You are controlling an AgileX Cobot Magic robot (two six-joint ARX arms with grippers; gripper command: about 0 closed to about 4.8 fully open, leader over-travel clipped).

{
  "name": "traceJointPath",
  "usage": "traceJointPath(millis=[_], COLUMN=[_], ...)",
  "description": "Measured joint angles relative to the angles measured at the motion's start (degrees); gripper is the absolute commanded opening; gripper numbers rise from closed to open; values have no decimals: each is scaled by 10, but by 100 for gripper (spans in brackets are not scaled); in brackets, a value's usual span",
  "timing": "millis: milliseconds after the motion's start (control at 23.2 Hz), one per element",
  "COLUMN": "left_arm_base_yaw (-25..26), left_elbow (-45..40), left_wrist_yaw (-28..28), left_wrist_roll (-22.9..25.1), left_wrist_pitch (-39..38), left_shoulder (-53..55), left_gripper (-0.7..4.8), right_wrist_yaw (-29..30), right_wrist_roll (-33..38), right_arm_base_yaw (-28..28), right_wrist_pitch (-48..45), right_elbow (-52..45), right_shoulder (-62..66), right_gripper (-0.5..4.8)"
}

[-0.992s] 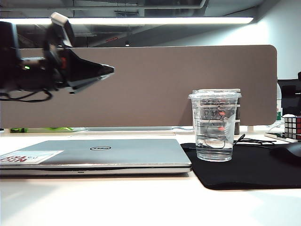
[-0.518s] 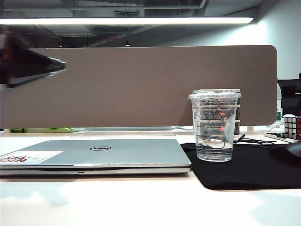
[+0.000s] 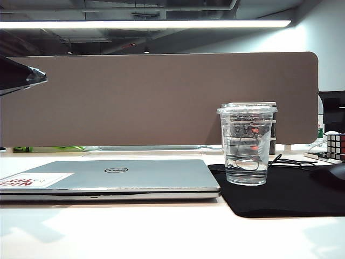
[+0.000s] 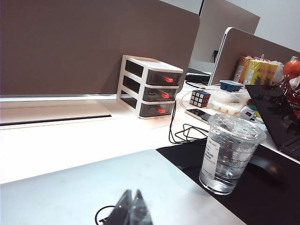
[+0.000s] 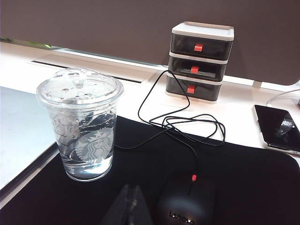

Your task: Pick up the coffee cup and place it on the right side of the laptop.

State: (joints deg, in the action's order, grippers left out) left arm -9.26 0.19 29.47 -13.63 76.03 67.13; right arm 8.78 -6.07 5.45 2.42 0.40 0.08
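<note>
The coffee cup (image 3: 247,145), clear plastic with a domed lid and about half full of water, stands upright on the black mouse mat (image 3: 280,197), just right of the closed silver laptop (image 3: 124,175). Only the tip of my left gripper (image 3: 33,75) shows, at the far left edge high above the laptop. Its fingers are pressed together and hold nothing. In the left wrist view that gripper (image 4: 132,202) hovers over the laptop lid (image 4: 70,187), well away from the cup (image 4: 229,154). My right gripper (image 5: 130,193) is shut and empty over the mat, close to the cup (image 5: 82,129).
A black mouse (image 5: 187,204) lies on the mat beside my right gripper, its cable looping back. A grey three-drawer organizer (image 5: 199,61) stands against the brown partition. A Rubik's cube (image 3: 335,145) and a phone (image 5: 279,129) lie to the right.
My left gripper has pulled back to the left in the exterior view, until only its tip remains at the edge. The cup and laptop have not moved.
</note>
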Motion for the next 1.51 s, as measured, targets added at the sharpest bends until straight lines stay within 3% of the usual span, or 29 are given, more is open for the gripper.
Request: traceJointPath(millis=[173,302,388,518,604,733,863,1079,1251,1510], left_arm_base_yaw=[0,0,0,0,0,0,0,-1,0,0], left_elbow=[0,0,0,0,0,0,1,-1,-1,-1], left_wrist_yaw=[-18,-43,-52,-97,-131,-198,-221,-213,-209,-235], left_wrist_roll=[1,6,23,65,71,75,84,106,113,129], left_wrist_pitch=[-10,-73,-157,-358,-441,-632,-723,-760,-746,-711], left_shoulder=[-27,-93,-162,-333,-408,-598,-675,-666,-666,-666], left_gripper=[-5,-5,-5,-5,-5,-5,-5,-5,-5,-6], right_wrist_yaw=[-2,-14,-21,-26,-27,-60,-95,-117,-63,-55], right_wrist_roll=[-5,-11,-12,-13,-13,-13,-13,-36,-42,-43], right_arm_base_yaw=[0,0,0,0,0,0,0,-5,-10,-52], right_wrist_pitch=[-19,-21,-20,-19,-19,-19,-18,-21,-28,-47], right_elbow=[0,0,0,0,0,0,0,0,0,0], right_shoulder=[0,0,0,0,0,0,0,2,2,1], right_gripper=[-1,-1,-1,-1,-1,-1,-1,-1,-1,-1])
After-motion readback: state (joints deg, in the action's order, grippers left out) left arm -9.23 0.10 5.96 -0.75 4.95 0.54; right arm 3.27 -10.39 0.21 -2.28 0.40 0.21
